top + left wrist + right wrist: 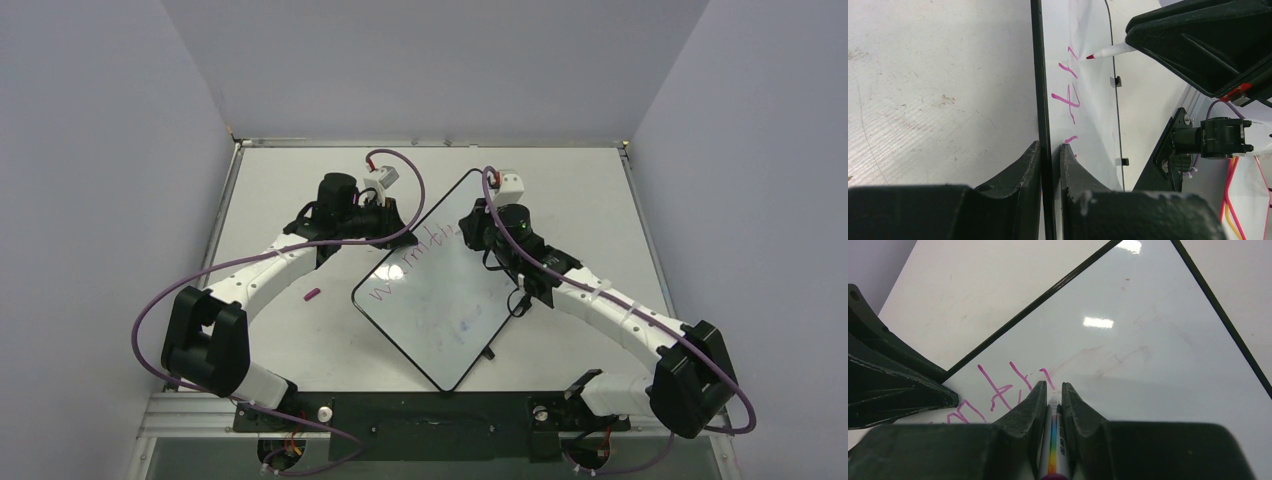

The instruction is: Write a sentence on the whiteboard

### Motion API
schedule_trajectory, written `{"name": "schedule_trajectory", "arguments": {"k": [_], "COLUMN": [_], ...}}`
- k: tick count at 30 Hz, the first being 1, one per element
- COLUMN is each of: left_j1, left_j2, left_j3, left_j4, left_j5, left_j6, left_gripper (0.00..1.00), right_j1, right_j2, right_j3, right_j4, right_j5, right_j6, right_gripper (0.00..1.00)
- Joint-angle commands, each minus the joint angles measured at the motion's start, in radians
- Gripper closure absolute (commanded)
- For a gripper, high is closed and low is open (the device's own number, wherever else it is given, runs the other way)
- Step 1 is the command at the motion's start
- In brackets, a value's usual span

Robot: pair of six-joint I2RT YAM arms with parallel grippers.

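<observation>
The whiteboard (440, 300) is turned diagonally and tilted up from the table. One line of pink marker writing (415, 258) runs along its upper left edge; it also shows in the left wrist view (1066, 97) and the right wrist view (995, 390). My left gripper (1050, 150) is shut on the whiteboard's black rim (1040, 95), one finger on each side. My right gripper (1052, 389) is shut on a white marker (1054, 445) with a rainbow stripe. The marker's pink tip (1090, 57) is just off the whiteboard near the end of the writing.
A small pink marker cap (312, 295) lies on the off-white tabletop (290, 185) left of the whiteboard. Faint old purple smudges (465, 325) mark the board's lower part. Walls enclose the table at the back and sides.
</observation>
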Motion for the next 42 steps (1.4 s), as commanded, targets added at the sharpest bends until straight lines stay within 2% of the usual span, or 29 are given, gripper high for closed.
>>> {"name": "schedule_trajectory", "arguments": {"k": [1,20,33,42], "left_j1": [0.004,0.004,0.004,0.004], "left_j2": [-0.031,-0.033,-0.026,-0.018], "left_j3": [-0.005,-0.007,-0.006,-0.004], "left_j4": [0.013,0.017,0.023,0.024], "left_j5": [-0.069,-0.073,-0.077,-0.08], "left_j6": [0.1,0.1,0.097,0.097], "left_gripper": [1.0,1.0,1.0,1.0], "right_j1": [-0.005,-0.106,-0.115,-0.11], "right_j2": [-0.063,-0.16,-0.272,-0.347], "right_j3": [0.037,0.049,-0.077,-0.105], "right_j4": [-0.002,-0.082,-0.069,-0.14], "right_j5": [0.025,0.021,-0.044,-0.053], "right_j6": [-0.02,-0.071,-0.006,0.05], "right_gripper": [1.0,1.0,1.0,1.0]}}
